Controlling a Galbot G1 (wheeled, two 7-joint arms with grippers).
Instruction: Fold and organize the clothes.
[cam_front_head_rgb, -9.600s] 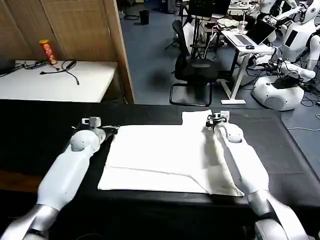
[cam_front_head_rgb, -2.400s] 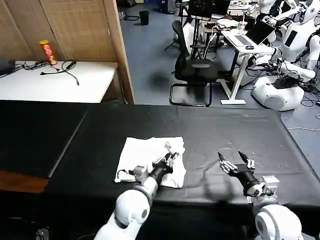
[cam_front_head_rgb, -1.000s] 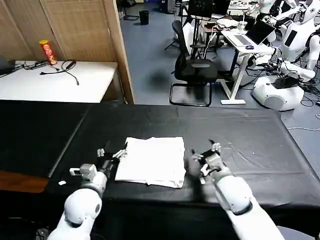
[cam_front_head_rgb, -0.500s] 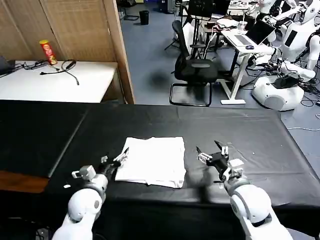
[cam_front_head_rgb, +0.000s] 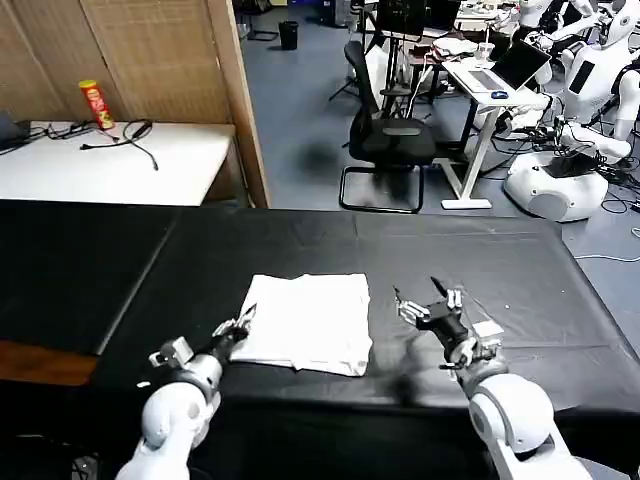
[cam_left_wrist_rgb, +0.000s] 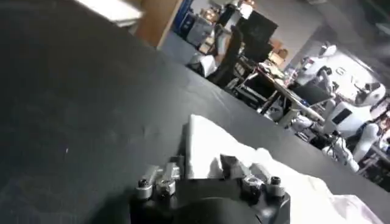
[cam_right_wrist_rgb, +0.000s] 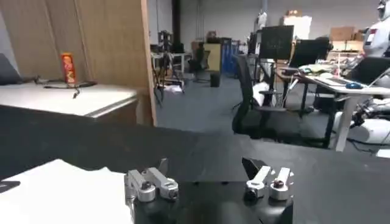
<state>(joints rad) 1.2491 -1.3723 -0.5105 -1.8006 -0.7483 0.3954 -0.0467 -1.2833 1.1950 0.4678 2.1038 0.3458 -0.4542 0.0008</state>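
A white T-shirt (cam_front_head_rgb: 308, 322), folded into a compact rectangle, is seen lying flat at the centre of the black-covered worktop (cam_front_head_rgb: 500, 255). The left gripper (cam_front_head_rgb: 236, 326) is held at the shirt's 8 o'clock corner, jaws parted, with nothing between them. The right gripper (cam_front_head_rgb: 428, 304) is held at the shirt's 3 o'clock, near but apart, jaws spread wide and empty.

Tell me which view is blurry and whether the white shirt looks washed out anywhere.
Head view: sharp, the folded T-shirt bright but with visible creases on the black table cloth. Left wrist view: soft throughout, the shirt nearly featureless white behind the left claw. Right wrist view: background fairly crisp, right claw slightly soft.
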